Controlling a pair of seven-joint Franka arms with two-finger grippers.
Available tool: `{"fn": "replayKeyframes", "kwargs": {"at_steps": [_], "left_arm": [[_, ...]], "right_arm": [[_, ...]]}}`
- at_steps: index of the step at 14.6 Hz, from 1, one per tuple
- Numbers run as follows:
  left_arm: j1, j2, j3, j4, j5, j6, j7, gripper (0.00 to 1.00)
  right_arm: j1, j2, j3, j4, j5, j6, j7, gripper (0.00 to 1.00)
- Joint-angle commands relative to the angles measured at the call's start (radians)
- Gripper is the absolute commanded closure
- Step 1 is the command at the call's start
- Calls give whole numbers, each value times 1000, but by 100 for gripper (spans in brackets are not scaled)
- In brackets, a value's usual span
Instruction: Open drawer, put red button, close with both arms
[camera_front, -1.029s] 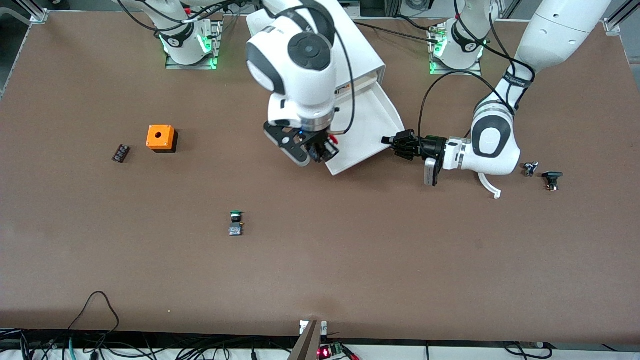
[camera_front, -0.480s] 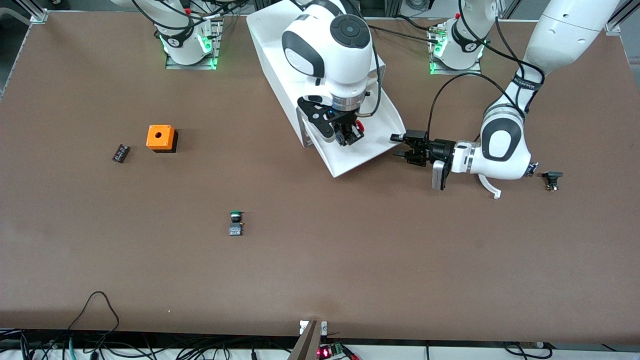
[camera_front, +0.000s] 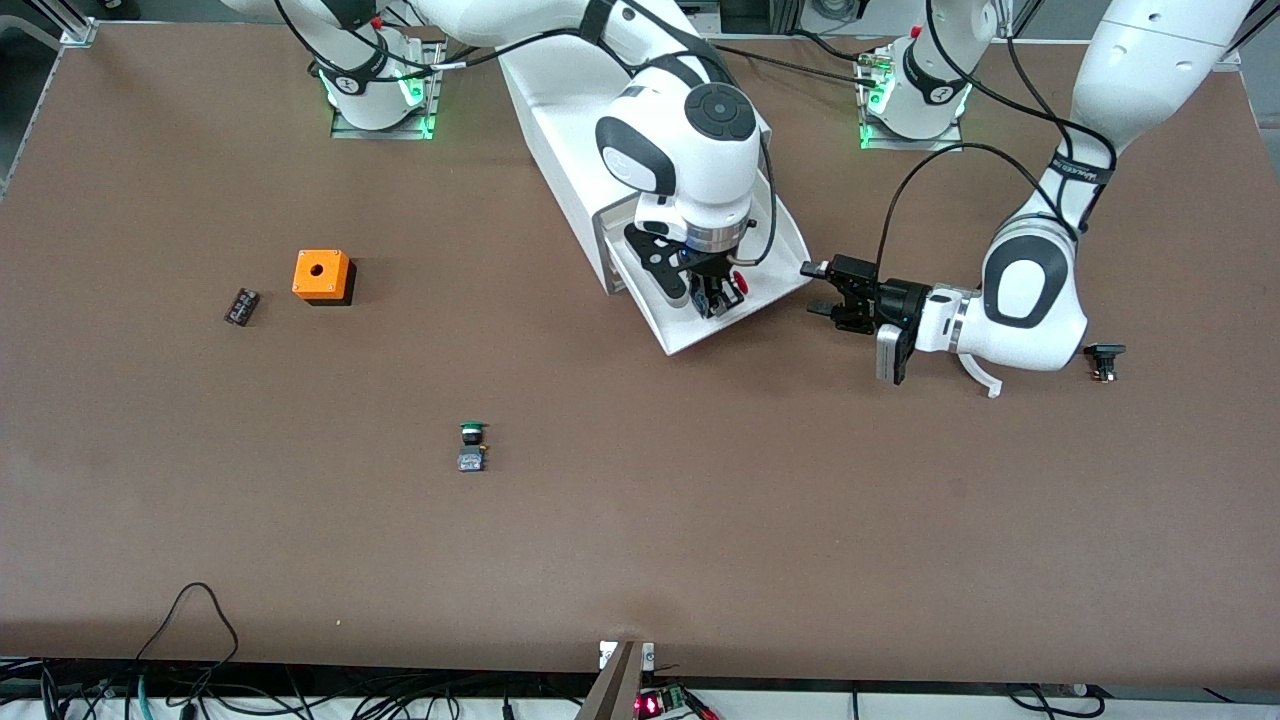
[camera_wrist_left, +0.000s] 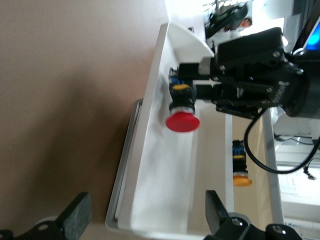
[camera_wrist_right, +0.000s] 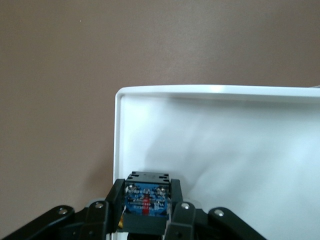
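I've got the right pincer (camera_front: 718, 298) over the pulled-out drawer (camera_front: 770, 285), clamped on the red button (camera_front: 737, 281); its blue-grey base sits between the fingers (camera_wrist_right: 175, 212) and the red cap points toward the left arm's end. The button hangs above the drawer floor, not resting on it. My left pincer (camera_front: 822, 288) hovers just beside the drawer's side wall, fingers (camera_wrist_left: 75, 220) spread wide, holding nothing. The green button (camera_front: 472, 445) lies on the tabletop (camera_front: 640, 520), nearer the front camera. The orange box (camera_front: 321, 276) sits toward the right arm's end.
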Motion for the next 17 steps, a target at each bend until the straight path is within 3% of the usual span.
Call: {"fn": "replayKeyframes", "kwargs": {"at_steps": [1, 2, 4, 9, 13, 17], "left_arm": [[10, -38, -3, 58, 158, -71, -167, 0], [10, -39, -4, 87, 201, -103, -226, 0], [8, -45, -4, 149, 284, -170, -344, 0], [1, -53, -21, 308, 459, -316, -667, 0], [-1, -82, -23, 403, 576, -344, -917, 0], [-39, -82, -26, 436, 648, -300, -1138, 0]], "right_arm": [[33, 14, -35, 23, -20, 16, 45, 100], [33, 12, -35, 23, -19, 16, 45, 95], [30, 12, -37, 34, -17, 19, 42, 0], [-25, 2, -18, 97, 2, -10, 8, 0], [-137, -18, 5, 157, 171, -53, -171, 0], [-250, -55, 6, 162, 292, -69, -423, 0]]}}
